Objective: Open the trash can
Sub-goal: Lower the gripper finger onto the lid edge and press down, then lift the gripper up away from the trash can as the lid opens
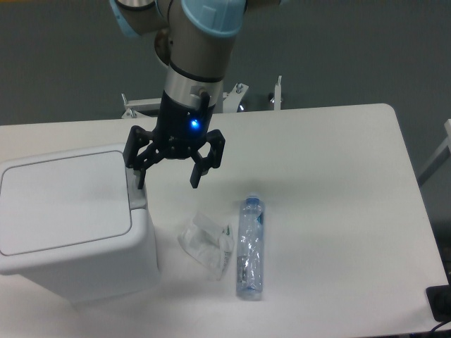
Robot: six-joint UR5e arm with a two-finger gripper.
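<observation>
The arm descends from the upper edge of the view, its grey wrist section with a light-blue joint cap angled slightly down and to the left. A blue indicator light is lit on the black wrist housing. The gripper (pixel 168 181) points downward with both black fingers spread wide apart and nothing between them. The left-hand fingertip (pixel 141 183) sits lower-left; the other fingertip hangs at lower-right.
</observation>
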